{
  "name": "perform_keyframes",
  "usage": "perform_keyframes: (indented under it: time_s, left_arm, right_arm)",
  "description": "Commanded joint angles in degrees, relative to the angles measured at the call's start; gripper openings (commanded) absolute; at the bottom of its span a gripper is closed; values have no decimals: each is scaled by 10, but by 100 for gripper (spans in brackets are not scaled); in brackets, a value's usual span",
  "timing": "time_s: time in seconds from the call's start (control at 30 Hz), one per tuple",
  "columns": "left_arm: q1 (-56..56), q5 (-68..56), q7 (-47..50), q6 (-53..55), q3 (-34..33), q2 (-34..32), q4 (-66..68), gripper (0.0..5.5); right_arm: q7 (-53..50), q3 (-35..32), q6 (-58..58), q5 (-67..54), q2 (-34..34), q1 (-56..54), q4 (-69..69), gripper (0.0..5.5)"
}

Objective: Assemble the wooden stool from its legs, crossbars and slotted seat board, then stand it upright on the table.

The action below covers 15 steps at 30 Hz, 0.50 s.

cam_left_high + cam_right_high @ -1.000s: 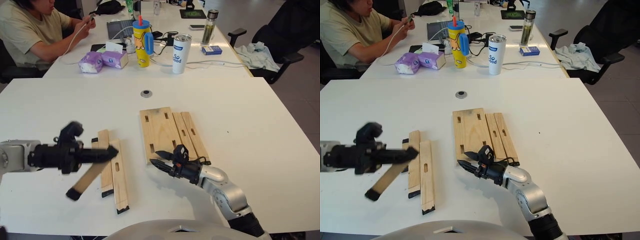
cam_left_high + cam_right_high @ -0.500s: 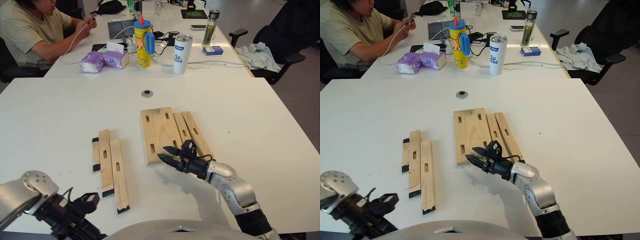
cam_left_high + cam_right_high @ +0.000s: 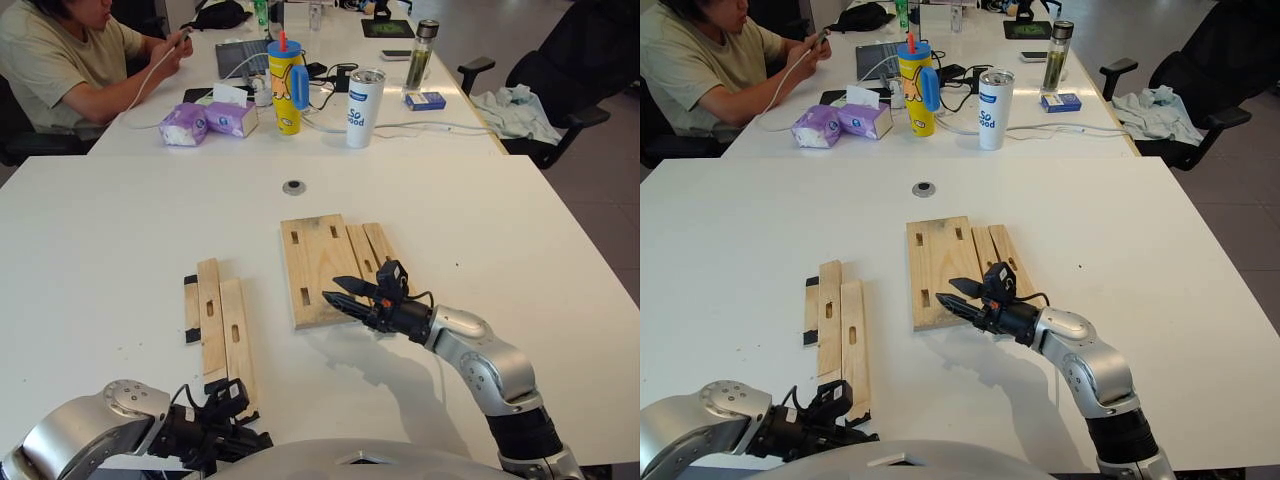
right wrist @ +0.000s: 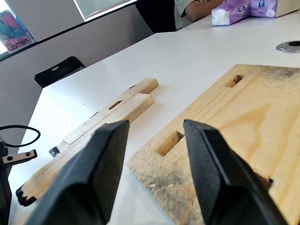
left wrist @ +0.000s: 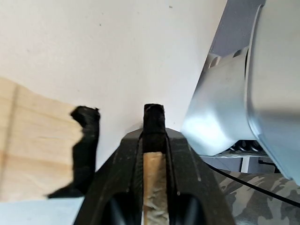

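Fingers of left arm (image 5: 125, 165) clamped on wooden piece (image 5: 154, 174); right fingers (image 4: 93, 168) apart over seat board (image 4: 246, 105).

**White table (image 3: 520, 230), seen from its near edge.** At centre the slotted seat board (image 3: 318, 262) lies flat, and two narrow slotted strips (image 3: 374, 252) lie side by side against its right edge. Well apart to the left, a group of three strips (image 3: 212, 318) lies parallel; the leftmost is the shortest and dark at both ends. The right gripper (image 3: 331, 290) points left over the board's near edge with its fingers parted, and its arm crosses the near ends of the two strips. The left gripper (image 3: 232, 432) sits low at the table's near edge, just beside the dark-tipped near end of the longest left strip. Far of the board is a metal grommet (image 3: 293, 187). A second table beyond carries a tumbler (image 3: 363, 107), a yellow bottle (image 3: 285, 92) and tissue packs (image 3: 208, 121).
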<state>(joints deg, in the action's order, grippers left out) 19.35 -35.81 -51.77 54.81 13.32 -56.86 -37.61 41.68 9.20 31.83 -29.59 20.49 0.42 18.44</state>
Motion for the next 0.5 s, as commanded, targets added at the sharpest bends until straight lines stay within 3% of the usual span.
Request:
perform_keyframes:
  time_s: [0.03,0.5]
  left_arm:
    - [-15,40,24,-14,4,-1,40,42]
    - [-132,166,-25,-146,25,-74,236,42]
  right_arm:
    - [-8,-6,0,3,3,-8,6,215]
    - [-16,1,-9,5,-6,-11,-6,215]
